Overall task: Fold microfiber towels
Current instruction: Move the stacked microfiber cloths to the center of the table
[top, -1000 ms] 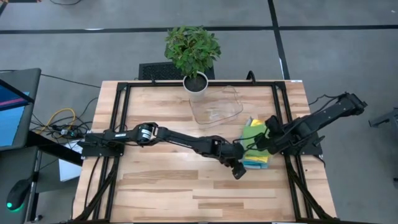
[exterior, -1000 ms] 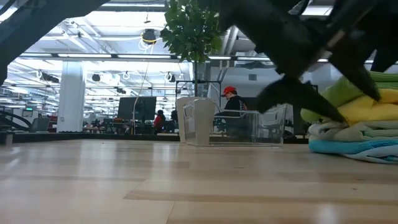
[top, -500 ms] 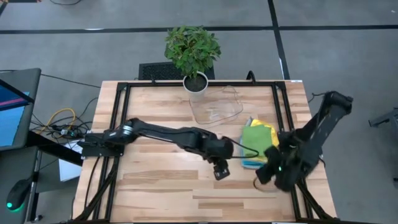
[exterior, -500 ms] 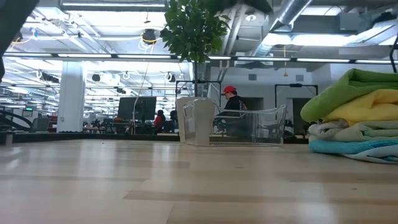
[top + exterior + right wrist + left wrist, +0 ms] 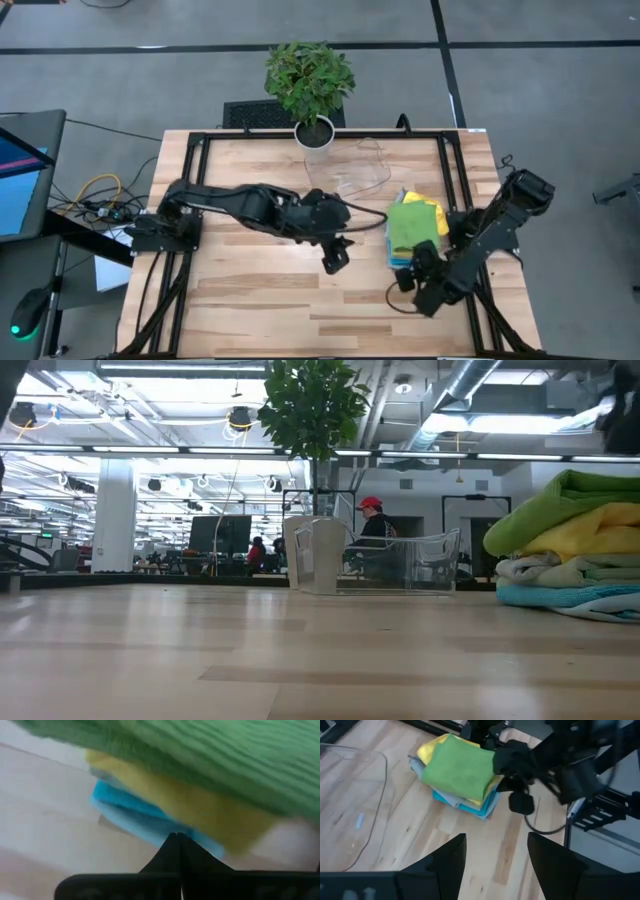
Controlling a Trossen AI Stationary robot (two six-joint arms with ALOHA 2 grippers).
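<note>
A stack of folded microfiber towels (image 5: pixel 412 228) lies at the table's right, green on top, then yellow, grey and blue (image 5: pixel 565 548). My right gripper (image 5: pixel 176 839) is shut and points steeply down at the stack's near edge (image 5: pixel 420 262), its tips by the blue towel's corner (image 5: pixel 131 815). My left gripper (image 5: pixel 495 865) is open with nothing between its fingers. It hangs high over the middle of the table (image 5: pixel 335 258), left of the stack (image 5: pixel 460 770). My right gripper's shut fingertips (image 5: pixel 170 842) stand against the lower edge of the blue towel (image 5: pixel 150 827) at the near side of the stack, coming from above. I cannot tell whether they touch it or have any cloth between them.
A clear plastic tray (image 5: pixel 348 172) and a potted plant (image 5: pixel 313 132) stand at the far middle. Black frame rails (image 5: pixel 458 200) run along the table's sides. Bare wood (image 5: pixel 260 290) lies left of and in front of the stack. People sit in the room beyond (image 5: pixel 375 525).
My left gripper has risen and drawn back from the stack toward the table's left. My right arm has swung from over the stack toward the table's near edge and come down at the stack's near side. The stack has stayed in place.
</note>
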